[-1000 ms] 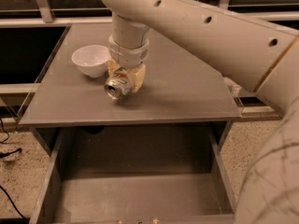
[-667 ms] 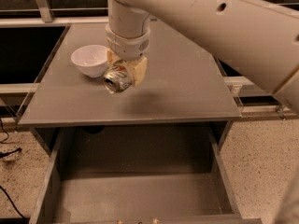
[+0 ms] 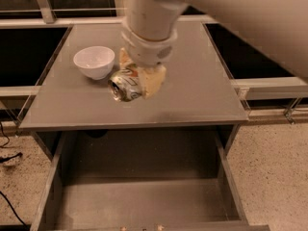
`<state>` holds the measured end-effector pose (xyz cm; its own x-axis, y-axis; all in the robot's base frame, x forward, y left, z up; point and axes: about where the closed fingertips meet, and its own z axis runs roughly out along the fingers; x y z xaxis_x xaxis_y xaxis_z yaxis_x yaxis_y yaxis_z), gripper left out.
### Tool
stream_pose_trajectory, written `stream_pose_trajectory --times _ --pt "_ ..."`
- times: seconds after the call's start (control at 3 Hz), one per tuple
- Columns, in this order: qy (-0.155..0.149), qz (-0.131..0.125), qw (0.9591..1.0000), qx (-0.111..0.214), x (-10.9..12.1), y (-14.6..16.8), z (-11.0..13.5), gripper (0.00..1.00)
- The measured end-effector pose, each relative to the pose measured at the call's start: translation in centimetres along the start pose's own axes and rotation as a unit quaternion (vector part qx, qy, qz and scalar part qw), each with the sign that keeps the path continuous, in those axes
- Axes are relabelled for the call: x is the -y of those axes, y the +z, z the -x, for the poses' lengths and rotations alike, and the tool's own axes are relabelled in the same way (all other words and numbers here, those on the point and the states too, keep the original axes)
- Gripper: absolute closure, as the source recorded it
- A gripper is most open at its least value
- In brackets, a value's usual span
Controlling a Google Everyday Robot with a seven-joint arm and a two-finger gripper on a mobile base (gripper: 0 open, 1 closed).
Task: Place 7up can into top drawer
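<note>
- The gripper (image 3: 137,78) hangs from the pale arm (image 3: 149,13) above the middle of the table top, with its two cream pads closed on the can (image 3: 126,85).
- The can lies sideways in the grip and appears to be held clear of the table. Its silver end faces the camera and tilts a little downward.
- The can looks light and thin-walled, and a dent shows. A hard squeeze would likely crumple it and the smooth metal could slip, so a hold across the middle of the body, as here, seems best.
- A white bowl (image 3: 94,61) stands on the table top (image 3: 202,81) just to the left of the can, near it but not touching.
- The front edge of the table top runs between the can and the drawer (image 3: 144,201), which stands open below, nearer the camera.
- The drawer is wide and deep with high side walls. Its flat bottom offers plenty of room, provided the can clears the table's front lip before going down.
</note>
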<state>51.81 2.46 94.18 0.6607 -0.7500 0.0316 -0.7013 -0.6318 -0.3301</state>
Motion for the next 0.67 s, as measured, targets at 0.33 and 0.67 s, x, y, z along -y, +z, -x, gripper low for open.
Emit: stream_pose_trajectory --times 0.33,0.67 --pt "0.044 -0.035 0.9982 0.022 -1.38 -0.70 -0.79 1.00" --pt "0.045 -0.035 0.9981 0.023 -1.40 -0.71 -0.81 1.00"
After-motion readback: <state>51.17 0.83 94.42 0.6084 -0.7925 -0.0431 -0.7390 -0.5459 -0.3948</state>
